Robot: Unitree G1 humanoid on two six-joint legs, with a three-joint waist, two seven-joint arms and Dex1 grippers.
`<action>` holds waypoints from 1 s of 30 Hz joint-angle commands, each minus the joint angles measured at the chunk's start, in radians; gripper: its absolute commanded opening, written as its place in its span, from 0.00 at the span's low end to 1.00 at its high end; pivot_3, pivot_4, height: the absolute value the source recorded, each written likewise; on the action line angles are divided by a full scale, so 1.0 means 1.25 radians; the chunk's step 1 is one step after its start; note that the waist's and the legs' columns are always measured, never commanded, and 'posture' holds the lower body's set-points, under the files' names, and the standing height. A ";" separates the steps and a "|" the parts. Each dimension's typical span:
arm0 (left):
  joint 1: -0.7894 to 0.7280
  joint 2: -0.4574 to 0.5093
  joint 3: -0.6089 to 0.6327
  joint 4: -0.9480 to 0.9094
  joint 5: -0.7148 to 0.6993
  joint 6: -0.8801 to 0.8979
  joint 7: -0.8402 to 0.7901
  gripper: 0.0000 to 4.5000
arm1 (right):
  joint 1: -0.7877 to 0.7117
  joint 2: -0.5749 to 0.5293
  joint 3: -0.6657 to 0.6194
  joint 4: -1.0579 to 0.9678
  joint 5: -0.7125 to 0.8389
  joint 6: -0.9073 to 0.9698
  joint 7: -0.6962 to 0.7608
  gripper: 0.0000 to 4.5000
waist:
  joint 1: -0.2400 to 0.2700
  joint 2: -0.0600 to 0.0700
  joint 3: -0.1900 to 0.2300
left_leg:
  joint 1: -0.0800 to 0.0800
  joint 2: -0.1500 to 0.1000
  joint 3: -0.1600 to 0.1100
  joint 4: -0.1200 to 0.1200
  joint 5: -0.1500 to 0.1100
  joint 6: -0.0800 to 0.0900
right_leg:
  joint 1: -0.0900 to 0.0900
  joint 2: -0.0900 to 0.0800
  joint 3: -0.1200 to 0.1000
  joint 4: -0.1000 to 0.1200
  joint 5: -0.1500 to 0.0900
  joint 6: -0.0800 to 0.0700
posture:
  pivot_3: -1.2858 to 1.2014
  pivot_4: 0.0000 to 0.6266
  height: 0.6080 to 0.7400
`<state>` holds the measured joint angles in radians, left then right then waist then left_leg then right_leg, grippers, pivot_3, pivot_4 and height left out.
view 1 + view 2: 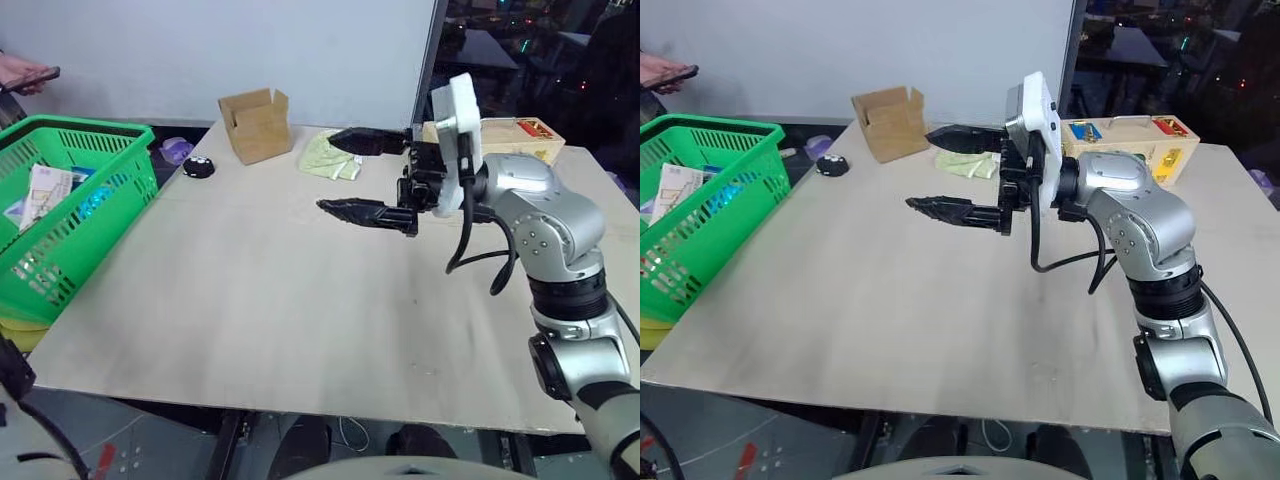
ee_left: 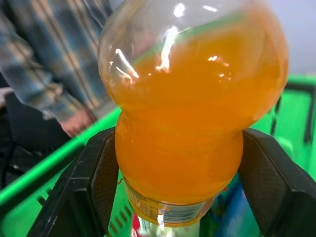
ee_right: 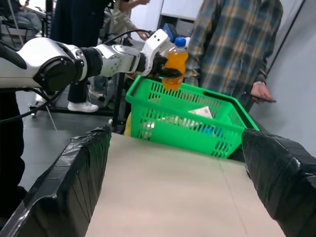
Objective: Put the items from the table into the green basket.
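Orange drink bottle (image 3: 174, 64), blue-capped, upright above the green basket (image 3: 190, 116) holding cartons.

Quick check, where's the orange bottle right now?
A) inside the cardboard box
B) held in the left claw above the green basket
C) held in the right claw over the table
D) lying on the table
B: the right wrist view shows the left claw shut on the orange bottle above the green basket, while the right claw is open with nothing in it over the table.

One basket (image 1: 95, 165), one bottle (image 3: 174, 61), one cardboard box (image 1: 257, 124), one wooden box (image 1: 1130, 140) — plus one green cloth (image 1: 330, 160), one black disc (image 1: 198, 167).
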<state>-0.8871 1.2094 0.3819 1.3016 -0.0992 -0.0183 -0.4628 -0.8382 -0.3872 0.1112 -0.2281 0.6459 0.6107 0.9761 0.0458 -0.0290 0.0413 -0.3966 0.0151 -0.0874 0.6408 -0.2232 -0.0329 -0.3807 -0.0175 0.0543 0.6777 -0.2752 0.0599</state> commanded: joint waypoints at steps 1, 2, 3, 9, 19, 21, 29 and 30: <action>0.003 0.020 0.026 -0.013 -0.025 -0.026 -0.029 0.64 | -0.001 -0.012 -0.010 -0.033 0.009 0.005 -0.001 1.00 | -0.006 0.000 0.000 | 0.000 0.000 0.000 0.000 0.000 0.000 | 0.000 0.000 0.000 0.000 0.000 0.000 | 0.55 0.00 1.00; 0.012 0.019 0.029 -0.010 -0.030 -0.019 -0.047 0.76 | 0.000 -0.013 -0.010 -0.033 0.008 0.006 -0.003 1.00 | -0.011 0.000 0.000 | 0.000 0.000 0.000 -0.001 0.000 0.000 | 0.000 0.000 0.000 0.000 0.000 0.000 | 0.55 0.00 1.00; 0.027 0.020 0.029 -0.006 -0.027 -0.018 -0.042 0.88 | 0.002 -0.015 -0.011 -0.034 0.007 0.007 -0.005 1.00 | -0.014 0.000 0.000 | 0.000 0.000 0.000 -0.001 0.000 0.000 | 0.000 0.000 0.000 0.000 -0.001 -0.001 | 0.54 0.00 1.00; 0.056 0.016 0.079 -0.009 -0.069 -0.032 -0.018 0.99 | 0.016 -0.022 -0.017 -0.052 0.012 0.018 -0.015 1.00 | -0.032 0.001 0.000 | 0.001 0.001 0.000 -0.002 0.000 0.000 | -0.001 0.000 0.000 0.001 -0.001 -0.001 | 0.54 0.00 1.00; 0.126 -0.220 0.068 -0.512 -0.281 0.116 -0.233 0.99 | 0.122 -0.085 -0.062 -0.072 -0.044 0.013 -0.100 1.00 | -0.020 -0.001 -0.002 | 0.001 -0.001 0.000 0.000 0.000 0.000 | 0.001 -0.002 -0.001 0.001 -0.001 -0.002 | 0.54 0.00 1.00; 0.220 -0.282 0.037 -0.725 -0.348 0.232 -0.242 0.99 | 0.170 -0.117 -0.081 -0.095 -0.050 0.016 -0.111 1.00 | -0.025 -0.001 -0.002 | 0.001 -0.001 0.001 0.000 0.000 0.000 | 0.001 -0.003 0.001 0.000 0.000 -0.002 | 0.53 0.00 1.00; 0.448 -0.382 -0.093 -1.164 -0.447 0.485 -0.217 0.99 | 0.363 -0.238 -0.182 -0.192 -0.045 0.060 -0.158 1.00 | -0.074 0.002 -0.001 | 0.002 0.001 0.004 -0.002 -0.001 0.002 | 0.000 0.000 0.005 0.001 -0.001 -0.003 | 0.50 0.00 1.00; 0.464 -0.386 -0.103 -1.195 -0.450 0.501 -0.214 0.99 | 0.384 -0.249 -0.194 -0.202 -0.045 0.066 -0.166 1.00 | -0.077 0.002 -0.001 | 0.003 0.002 0.004 -0.003 -0.001 0.002 | 0.000 0.000 0.006 0.001 -0.001 -0.003 | 0.50 0.00 1.00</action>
<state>-0.3167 0.7225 0.2517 -0.1064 -0.6359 0.5734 -0.7441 -0.3654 -0.6825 -0.0816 -0.4255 0.5793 0.6852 0.7883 -0.0502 -0.0262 0.0406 -0.3916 0.0181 -0.0814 0.6375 -0.2244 -0.0309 -0.3803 -0.0164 0.0622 0.6790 -0.2772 0.0561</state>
